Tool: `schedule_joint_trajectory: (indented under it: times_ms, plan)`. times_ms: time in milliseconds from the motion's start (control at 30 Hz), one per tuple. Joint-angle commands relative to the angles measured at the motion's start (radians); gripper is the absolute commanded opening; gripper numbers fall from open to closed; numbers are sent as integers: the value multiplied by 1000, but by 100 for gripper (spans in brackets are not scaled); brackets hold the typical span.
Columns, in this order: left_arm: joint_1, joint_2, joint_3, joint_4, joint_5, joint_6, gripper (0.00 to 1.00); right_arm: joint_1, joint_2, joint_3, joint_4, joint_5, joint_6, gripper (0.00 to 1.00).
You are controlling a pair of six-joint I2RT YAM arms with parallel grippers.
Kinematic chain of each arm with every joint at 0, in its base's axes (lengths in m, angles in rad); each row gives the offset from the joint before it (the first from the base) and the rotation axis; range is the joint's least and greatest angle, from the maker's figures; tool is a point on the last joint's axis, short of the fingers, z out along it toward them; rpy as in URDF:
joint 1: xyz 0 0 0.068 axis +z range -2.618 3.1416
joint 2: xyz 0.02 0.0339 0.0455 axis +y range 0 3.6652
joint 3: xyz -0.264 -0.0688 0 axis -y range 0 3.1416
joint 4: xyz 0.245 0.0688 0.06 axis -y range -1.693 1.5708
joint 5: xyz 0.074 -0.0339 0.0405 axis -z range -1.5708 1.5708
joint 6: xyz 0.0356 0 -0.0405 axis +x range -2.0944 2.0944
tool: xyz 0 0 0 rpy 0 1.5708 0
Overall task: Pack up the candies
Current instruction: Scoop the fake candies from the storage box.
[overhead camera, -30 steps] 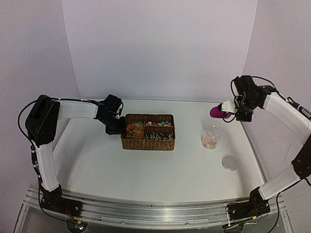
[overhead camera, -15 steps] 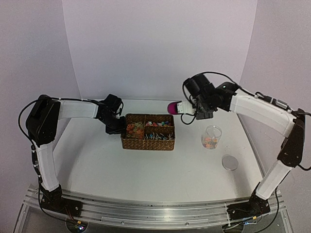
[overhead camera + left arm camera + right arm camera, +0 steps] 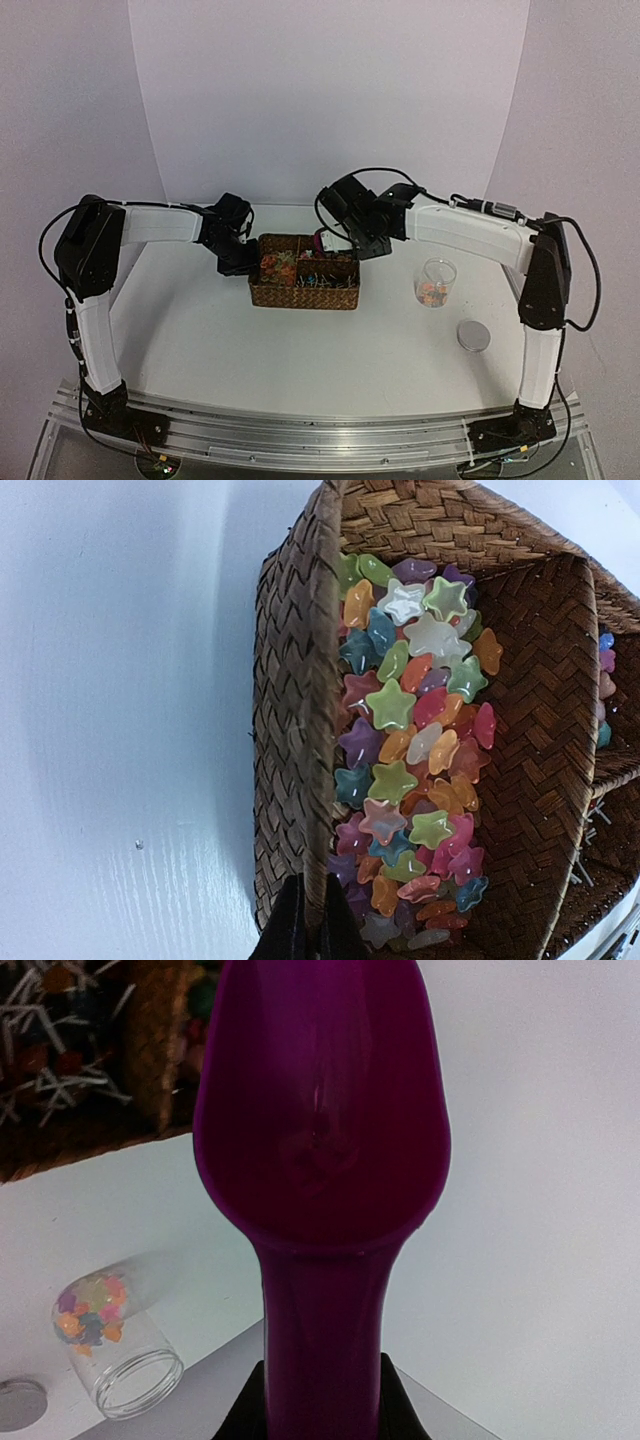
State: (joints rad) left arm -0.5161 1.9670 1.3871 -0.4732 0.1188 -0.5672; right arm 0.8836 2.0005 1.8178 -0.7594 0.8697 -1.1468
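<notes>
Your left claw pinches the basket at its 9 o'clock wall beside the candies; your right claw clamps the scoop

Each arm is white shell links joined by bulky black joint housings. Behind the left claw, the left arm has a black cable looping off its elbow. A thin black cable arcs over the right claw and along the right arm. Fingers are matte black

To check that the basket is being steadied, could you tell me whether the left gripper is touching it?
Touching: the left wrist view shows the left gripper pinching the woven wall of the basket from both sides.
</notes>
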Motion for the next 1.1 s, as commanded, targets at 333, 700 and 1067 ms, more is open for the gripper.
schedule_joint_trajectory:
  times_ms: [333,700,1067]
  plan:
    - [11,63,19,-93,-14,1,0,-93,244,151,66,142,-153,0]
    - [-24,60,125,-197,-66,48,0,-77,302,97,53,-69,-229,0]
    - [-30,55,126,-178,-38,36,0,-59,401,315,-2,-534,-126,0]
